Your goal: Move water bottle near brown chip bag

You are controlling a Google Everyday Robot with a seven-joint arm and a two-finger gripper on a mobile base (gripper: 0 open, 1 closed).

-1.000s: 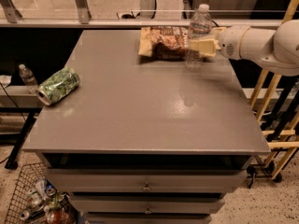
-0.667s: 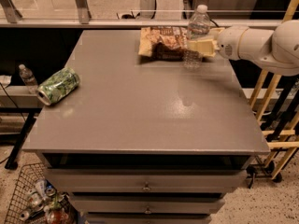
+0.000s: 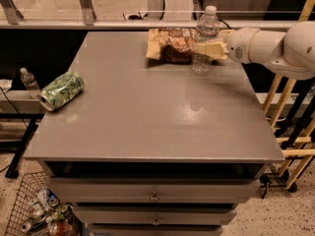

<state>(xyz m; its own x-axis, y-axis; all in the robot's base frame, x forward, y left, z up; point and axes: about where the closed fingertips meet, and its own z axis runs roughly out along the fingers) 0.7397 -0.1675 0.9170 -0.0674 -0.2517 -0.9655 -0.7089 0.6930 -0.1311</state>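
Note:
The water bottle (image 3: 205, 33) is clear with a white cap and stands upright at the far right of the grey table (image 3: 147, 117). Its base is on or just above the tabletop. My gripper (image 3: 208, 49) reaches in from the right and is opening at the bottle's middle, where its cream fingers cover the label band. The brown chip bag (image 3: 170, 44) lies flat just left of the bottle, its right end touching or almost touching the bottle.
A green patterned drink can (image 3: 61, 90) lies on its side at the table's left edge. A small clear bottle (image 3: 28, 81) stands on a lower ledge left of the table. Yellow rack posts (image 3: 290, 132) stand right of the table. A wire basket (image 3: 39, 210) sits at the bottom left.
The bottle and my gripper have shifted very slightly left toward the chip bag. Nothing else has moved.

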